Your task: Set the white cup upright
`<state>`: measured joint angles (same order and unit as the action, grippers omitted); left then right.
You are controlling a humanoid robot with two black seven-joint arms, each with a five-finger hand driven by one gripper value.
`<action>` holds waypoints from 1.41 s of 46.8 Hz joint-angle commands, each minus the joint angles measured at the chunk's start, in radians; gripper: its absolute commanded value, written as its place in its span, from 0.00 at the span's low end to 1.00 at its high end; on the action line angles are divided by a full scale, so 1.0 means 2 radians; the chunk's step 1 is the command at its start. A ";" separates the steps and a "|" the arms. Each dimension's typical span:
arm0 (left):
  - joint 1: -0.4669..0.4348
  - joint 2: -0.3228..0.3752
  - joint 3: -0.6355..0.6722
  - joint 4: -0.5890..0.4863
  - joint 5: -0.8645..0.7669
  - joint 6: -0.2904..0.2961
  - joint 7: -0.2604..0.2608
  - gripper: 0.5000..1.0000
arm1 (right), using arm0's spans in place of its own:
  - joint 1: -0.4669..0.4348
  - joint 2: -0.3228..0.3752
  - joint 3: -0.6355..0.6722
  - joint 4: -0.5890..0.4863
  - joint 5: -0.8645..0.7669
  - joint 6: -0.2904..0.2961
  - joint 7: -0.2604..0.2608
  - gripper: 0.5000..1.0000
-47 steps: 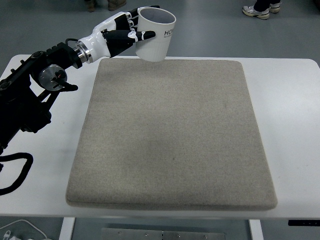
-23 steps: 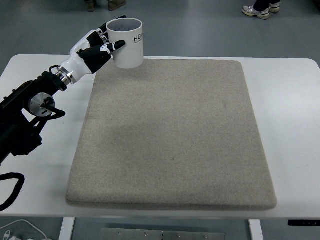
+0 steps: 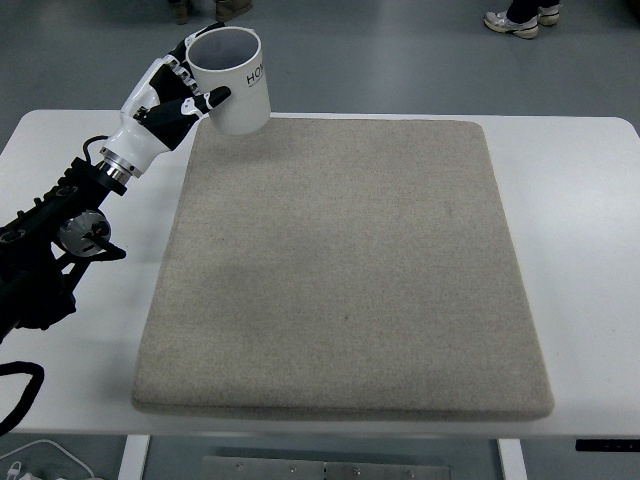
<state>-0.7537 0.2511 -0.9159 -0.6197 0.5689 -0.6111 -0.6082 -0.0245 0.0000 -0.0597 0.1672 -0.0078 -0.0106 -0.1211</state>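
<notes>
Within left hand (image 3: 175,90), white cup (image 3: 233,82)

The print on the white cup (image 3: 233,82) is partly turned away — only some letters show.

White table (image 3: 580,200) bearing beige mat (image 3: 340,260)

The cup (image 3: 235,82) is white with dark letters on its side, and it looks grey inside. The left robot hand (image 3: 172,92) is white and black, with black fingertips. Its arm (image 3: 50,250) is black with a round silver part. The mat (image 3: 345,265) is plain beige with tiny speckles. The desk (image 3: 590,250) is white. The floor (image 3: 400,60) is dull grey-blue.
</notes>
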 commanded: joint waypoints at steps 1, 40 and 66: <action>0.004 0.000 0.001 0.011 0.002 0.000 -0.001 0.08 | 0.000 0.000 0.001 0.000 0.000 0.001 0.000 0.86; 0.005 -0.024 0.103 0.094 0.028 0.000 -0.001 0.11 | 0.000 0.000 -0.001 0.000 -0.001 0.000 0.000 0.86; 0.005 -0.040 0.133 0.096 0.034 0.022 -0.001 0.53 | 0.000 0.000 -0.001 0.000 0.000 0.000 -0.001 0.86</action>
<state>-0.7441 0.1702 -0.6602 -0.4280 0.6334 -0.5937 -0.6108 -0.0245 0.0000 -0.0614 0.1672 -0.0076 -0.0108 -0.1224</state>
